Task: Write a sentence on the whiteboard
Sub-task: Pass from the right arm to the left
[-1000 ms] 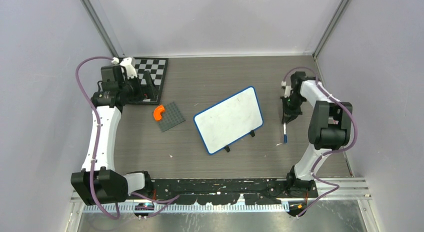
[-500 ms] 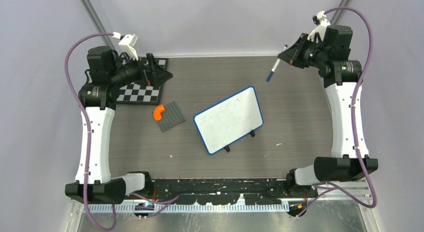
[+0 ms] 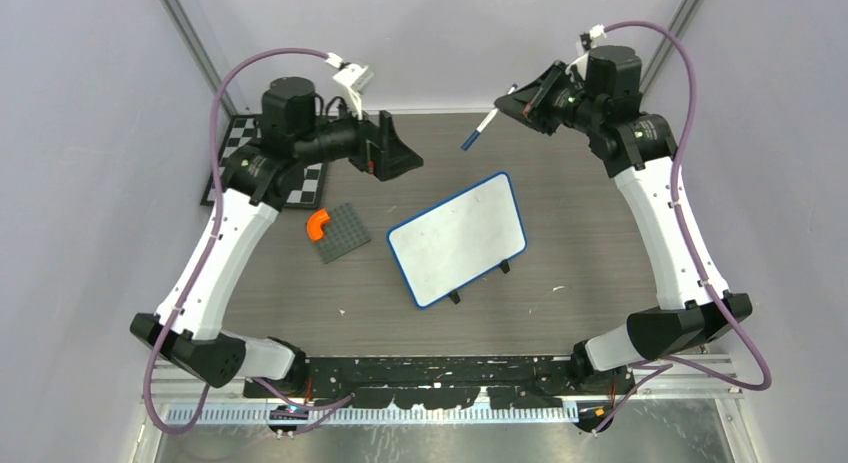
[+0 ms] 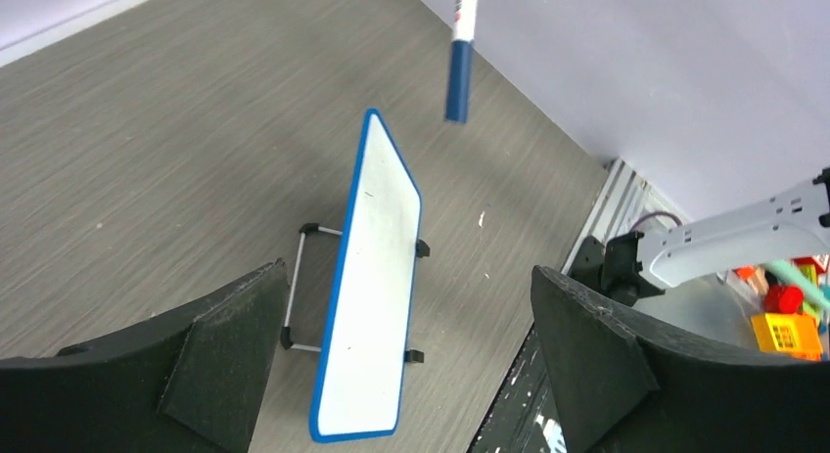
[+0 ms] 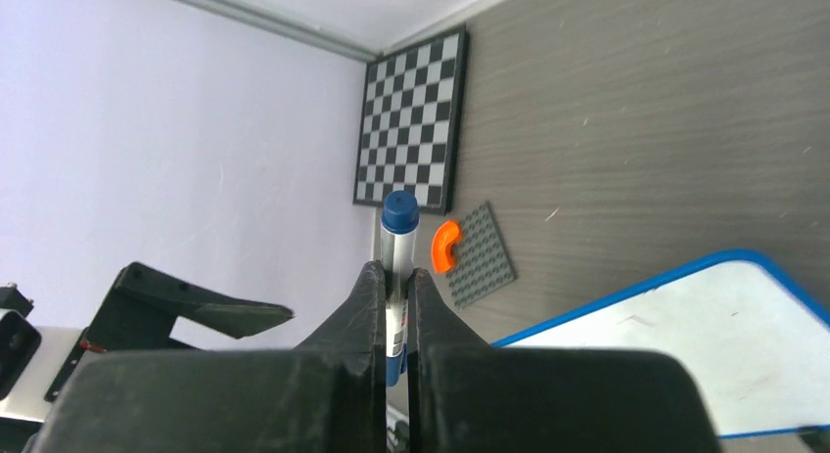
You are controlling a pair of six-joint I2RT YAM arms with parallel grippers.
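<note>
The whiteboard (image 3: pixel 458 238) stands tilted on its black feet mid-table, its white face blank; no blue sentence shows on it. My right gripper (image 3: pixel 525 108) is shut on a white marker with a blue cap (image 3: pixel 478 130), held in the air beyond the board's far edge, cap pointing toward the left arm. In the right wrist view the marker (image 5: pixel 398 228) sticks up between the closed fingers (image 5: pixel 394 272), the board (image 5: pixel 685 336) lower right. My left gripper (image 3: pixel 400 158) is open and empty, high above the table; its view shows the board (image 4: pixel 377 296) and the marker (image 4: pixel 460 52) beyond.
A black-and-white checkerboard (image 3: pixel 305 183) lies at the back left, partly under the left arm. A grey studded plate (image 3: pixel 340 233) with an orange curved piece (image 3: pixel 317 223) lies left of the whiteboard. Walls enclose the table on three sides.
The right gripper lifted the marker off the table at the right and carried it up and leftward. The left arm rose and swung right from over the checkerboard toward the middle.
</note>
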